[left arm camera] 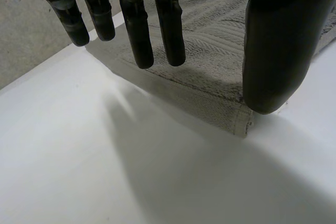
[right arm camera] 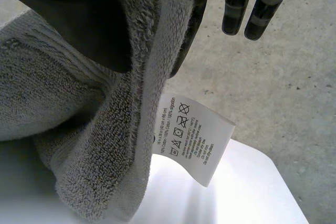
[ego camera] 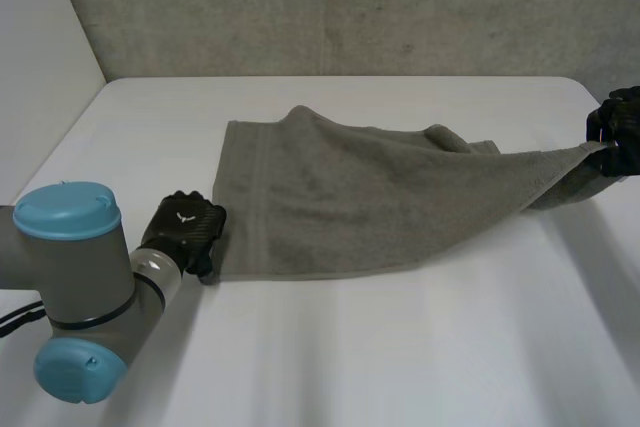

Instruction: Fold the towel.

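the grey towel (ego camera: 370,207) lies mostly flat on the white table (ego camera: 400,347), with one short edge toward the robot's left. a corner at its right end is lifted off the surface, so the cloth rises in a taut ridge toward that corner, with some bunched folds behind it. the right hand (ego camera: 618,127) holds the raised corner. in its wrist view the hem is nipped between the thumb (right arm camera: 79,19) and a finger behind the cloth, while other fingers (right arm camera: 236,9) stick out free. a white care label (right arm camera: 194,137) dangles from the hem just below the grip. the left hand (ego camera: 190,232) sits at the near-left corner, but its wrist view shows the fingers (left arm camera: 136,30) straight and spread above the edge. its thumb (left arm camera: 273,51) is apart from them over the corner, pinching nothing. that is the weak spot, i think: if the right hand carries its corner across while the left corner is unheld, the whole towel would likely drag over the smooth table rather than fold. the right pinch also looks shallow, close to the hem, so a tug could slip the cloth out. with only one right corner raised, the other may trail and leave a skewed, bunched fold.
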